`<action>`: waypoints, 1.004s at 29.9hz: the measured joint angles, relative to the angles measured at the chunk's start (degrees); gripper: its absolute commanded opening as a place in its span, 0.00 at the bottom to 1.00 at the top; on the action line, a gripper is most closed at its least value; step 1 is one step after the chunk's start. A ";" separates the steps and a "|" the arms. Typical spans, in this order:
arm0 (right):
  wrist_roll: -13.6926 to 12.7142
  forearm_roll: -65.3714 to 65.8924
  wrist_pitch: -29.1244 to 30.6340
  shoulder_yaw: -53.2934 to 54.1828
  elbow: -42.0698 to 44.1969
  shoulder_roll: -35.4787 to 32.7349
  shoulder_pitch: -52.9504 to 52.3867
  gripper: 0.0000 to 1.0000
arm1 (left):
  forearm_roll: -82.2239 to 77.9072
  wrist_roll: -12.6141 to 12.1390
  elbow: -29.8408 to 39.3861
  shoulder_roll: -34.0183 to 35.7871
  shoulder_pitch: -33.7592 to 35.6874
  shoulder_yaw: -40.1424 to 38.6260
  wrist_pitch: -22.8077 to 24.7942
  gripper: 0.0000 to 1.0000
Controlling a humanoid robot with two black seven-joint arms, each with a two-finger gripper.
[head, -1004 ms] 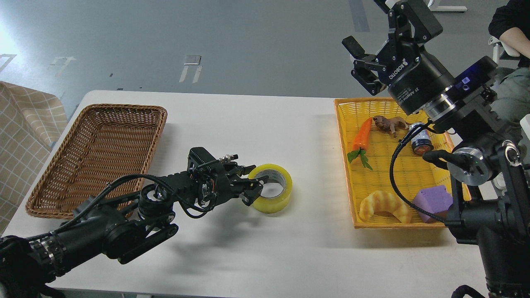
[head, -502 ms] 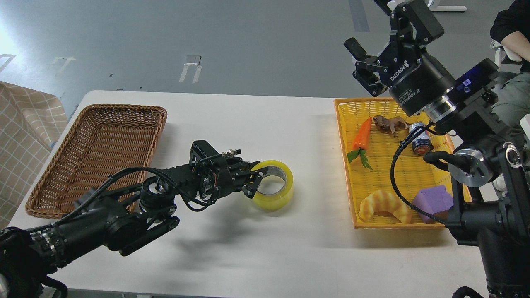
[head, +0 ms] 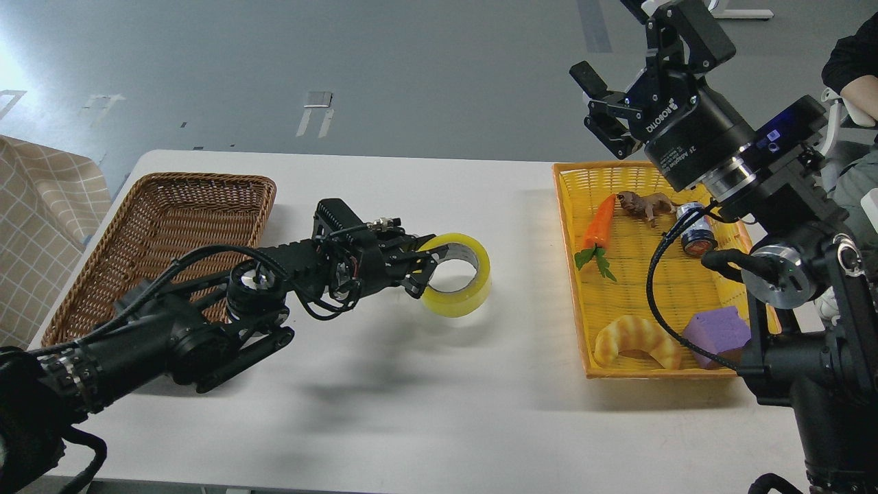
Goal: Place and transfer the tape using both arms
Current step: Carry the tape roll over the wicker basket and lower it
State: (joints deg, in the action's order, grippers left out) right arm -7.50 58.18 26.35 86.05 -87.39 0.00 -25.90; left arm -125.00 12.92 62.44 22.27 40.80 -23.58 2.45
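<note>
A: Where is the tape (head: 458, 285) at this moment?

B: It is at the middle of the white table (head: 425, 405), a little to the left of centre, between the two baskets. The left gripper (head: 421, 269) has its two fingers closed on the left wall of the ring, one finger inside the hole and one outside. The roll stands tilted, with the hole facing near and up. A soft shadow lies on the table below it and the roll looks lifted, but I cannot tell for sure if its lowest edge touches the table.

A: And the other arm?

B: The right gripper (head: 602, 103) is high at the far right, above the far left corner of the yellow basket (head: 573, 261). Its fingers are spread apart and nothing is between them. It is well apart from the tape.

A: What is inside the yellow basket?

B: A toy carrot (head: 598, 226) lies at the far left part. Just right of it is a small brown animal figure (head: 645, 204), and next a small bottle with a red end (head: 694, 233), partly behind the arm's cable. At the near side there is a croissant (head: 638, 339) and, at its right, a purple block (head: 719, 335).

A: And on the left?

B: A brown wicker basket (head: 89, 302) stands at the left side of the table. The left arm passes over its near right corner. I see nothing lying in its visible part. Beyond the left edge of the table hangs a checked cloth (head: 34, 226).
</note>
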 measured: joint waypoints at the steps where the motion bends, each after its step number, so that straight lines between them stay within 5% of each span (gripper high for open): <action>1: 0.04 0.00 0.00 0.01 0.01 0.00 0.04 1.00 | 0.00 0.81 0.00 1.33 0.56 -0.07 0.00 0.13; 7: 0.04 0.00 0.01 0.00 0.03 0.00 0.06 1.00 | 0.00 4.52 0.01 7.01 7.13 -0.14 -0.01 0.13; 30: 0.04 -0.09 0.53 -0.44 0.52 0.00 0.17 1.00 | 1.22 6.23 -1.27 33.18 4.39 1.03 -4.56 0.13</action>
State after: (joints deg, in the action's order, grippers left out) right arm -7.46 58.09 26.88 85.60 -86.87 0.00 -25.73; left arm -123.78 19.15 61.17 55.45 45.19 -22.55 -2.10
